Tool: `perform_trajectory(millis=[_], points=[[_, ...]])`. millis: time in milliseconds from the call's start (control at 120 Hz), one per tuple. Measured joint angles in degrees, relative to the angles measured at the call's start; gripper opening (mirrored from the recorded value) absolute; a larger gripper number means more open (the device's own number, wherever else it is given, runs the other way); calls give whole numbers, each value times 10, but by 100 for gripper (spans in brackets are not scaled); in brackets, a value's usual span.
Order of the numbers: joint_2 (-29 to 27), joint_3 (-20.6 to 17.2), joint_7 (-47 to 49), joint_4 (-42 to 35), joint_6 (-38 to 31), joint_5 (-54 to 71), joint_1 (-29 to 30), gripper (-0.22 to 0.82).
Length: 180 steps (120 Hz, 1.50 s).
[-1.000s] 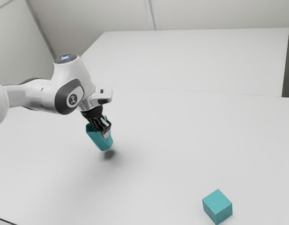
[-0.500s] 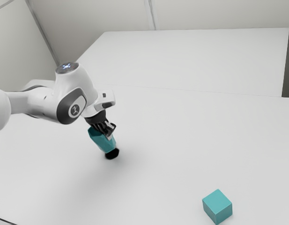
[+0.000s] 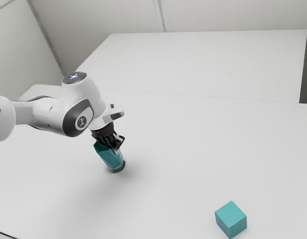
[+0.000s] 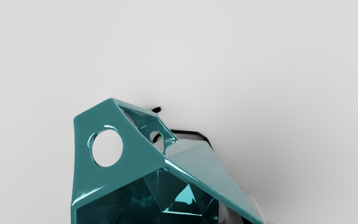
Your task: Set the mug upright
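My fingers [image 4: 227,215] pinch the mug's wall, one inside, one out. Mug [image 3: 108,156] left of centre, exterior view: leaning, base low over the table [image 3: 183,149], contact unclear. Not upright; straightening and release remain, I judge. Emblem [image 3: 81,121] on my arm, mid-left; no legible writing.

Teal faceted mug [image 3: 108,156] tilted, mouth slanting up toward exterior view's left.
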<state>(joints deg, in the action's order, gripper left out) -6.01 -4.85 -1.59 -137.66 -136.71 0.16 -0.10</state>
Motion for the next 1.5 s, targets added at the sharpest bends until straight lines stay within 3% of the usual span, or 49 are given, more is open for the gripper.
perform_trajectory(millis=[525, 608, 767, 917, 1300, 1500], points=[[22, 0, 22, 1, -3, 0, -3, -17], [22, 0, 23, 1, -2, -2, -5, -7], [17, 0, 23, 1, -2, -8, -6, 26], [2, 0, 22, 1, -2, -10, -6, 42], [-56, 0, 19, 11, 30, -11, -9, 56], [-34, 0, 19, 113, 126, -12, -5, 58]])
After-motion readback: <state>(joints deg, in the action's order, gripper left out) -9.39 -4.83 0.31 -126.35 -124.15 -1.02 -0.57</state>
